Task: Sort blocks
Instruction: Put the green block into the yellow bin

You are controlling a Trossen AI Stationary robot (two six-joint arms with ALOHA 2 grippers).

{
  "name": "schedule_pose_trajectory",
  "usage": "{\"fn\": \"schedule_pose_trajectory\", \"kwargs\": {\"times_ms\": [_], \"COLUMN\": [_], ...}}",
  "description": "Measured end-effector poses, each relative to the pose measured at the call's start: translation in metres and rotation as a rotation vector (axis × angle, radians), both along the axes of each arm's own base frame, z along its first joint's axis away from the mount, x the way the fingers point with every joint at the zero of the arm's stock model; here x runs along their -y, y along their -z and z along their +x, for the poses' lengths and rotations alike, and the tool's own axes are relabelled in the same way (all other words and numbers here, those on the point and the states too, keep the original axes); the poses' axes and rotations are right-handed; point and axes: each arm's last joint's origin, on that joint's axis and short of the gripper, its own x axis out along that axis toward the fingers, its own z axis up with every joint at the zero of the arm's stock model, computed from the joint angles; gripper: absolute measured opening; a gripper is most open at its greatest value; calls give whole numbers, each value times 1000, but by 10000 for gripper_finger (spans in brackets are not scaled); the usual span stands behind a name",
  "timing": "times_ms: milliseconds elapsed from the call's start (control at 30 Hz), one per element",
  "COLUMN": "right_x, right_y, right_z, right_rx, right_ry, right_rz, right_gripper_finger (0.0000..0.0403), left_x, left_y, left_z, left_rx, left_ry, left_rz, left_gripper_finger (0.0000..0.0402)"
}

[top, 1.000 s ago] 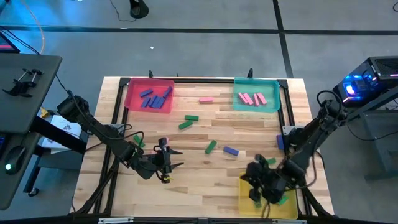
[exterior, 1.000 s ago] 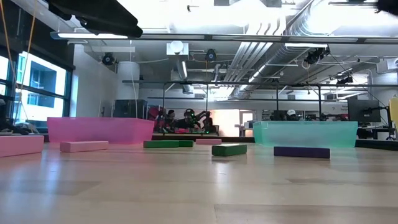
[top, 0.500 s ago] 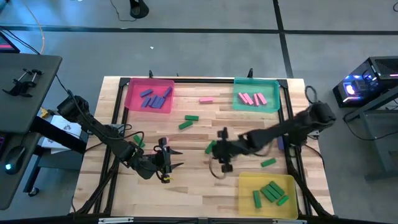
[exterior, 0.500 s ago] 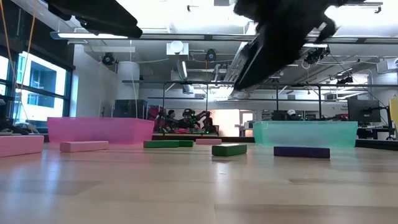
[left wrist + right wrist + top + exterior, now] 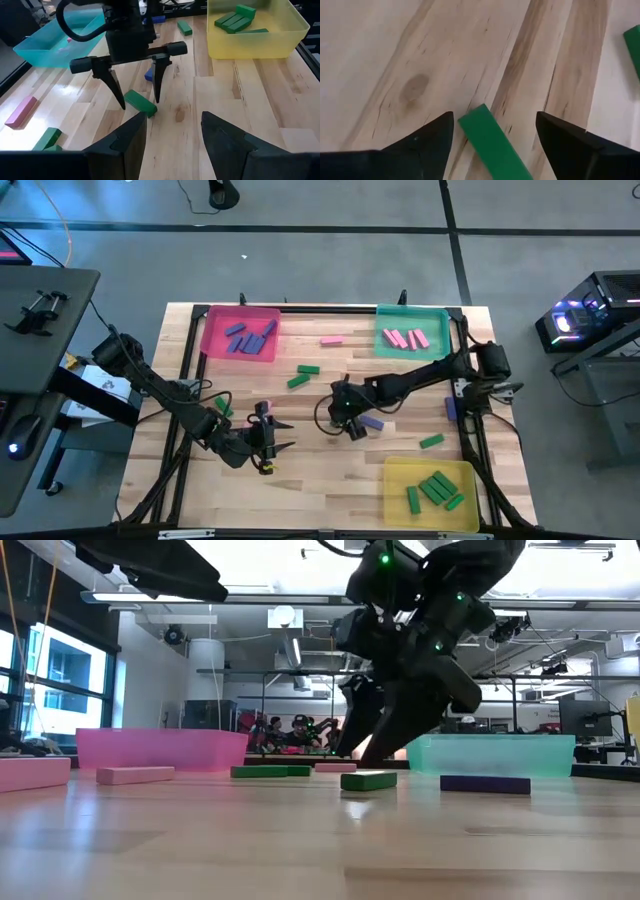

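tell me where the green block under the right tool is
In the high view the green block lies flat mid-table, between the open fingers of the right tool, with a purple block just to its right.

Premises: a robotics laboratory in an open industrial-style hall. Evidence: exposed ceiling ducts (image 5: 440,585) and strip lighting overhead, grey floor marked with dark tape lines (image 5: 455,230), and a wooden test table (image 5: 300,480) flanked by an equipment desk (image 5: 40,310) and a lit computer unit (image 5: 590,310).
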Motion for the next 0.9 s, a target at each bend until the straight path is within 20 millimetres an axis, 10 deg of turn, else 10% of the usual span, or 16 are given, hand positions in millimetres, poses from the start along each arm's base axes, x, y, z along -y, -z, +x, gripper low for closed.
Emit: {"fn": "schedule_pose_trajectory", "kwargs": {"times_ms": [467, 900], "right_x": [18, 34], "right_y": [37, 43], "right_z": [0, 2], "right_rx": [-156, -172], "right_ry": [-6, 215], "right_rz": [30, 125], "right_gripper_finger": [231, 73], "left_x": [0, 0], "left_y": [0, 0], "left_z": [0, 0], "left_rx": [-2, -2], "left_ry": [0, 0], "left_rz": [2, 2], "left_gripper_finger": [177, 177]}}
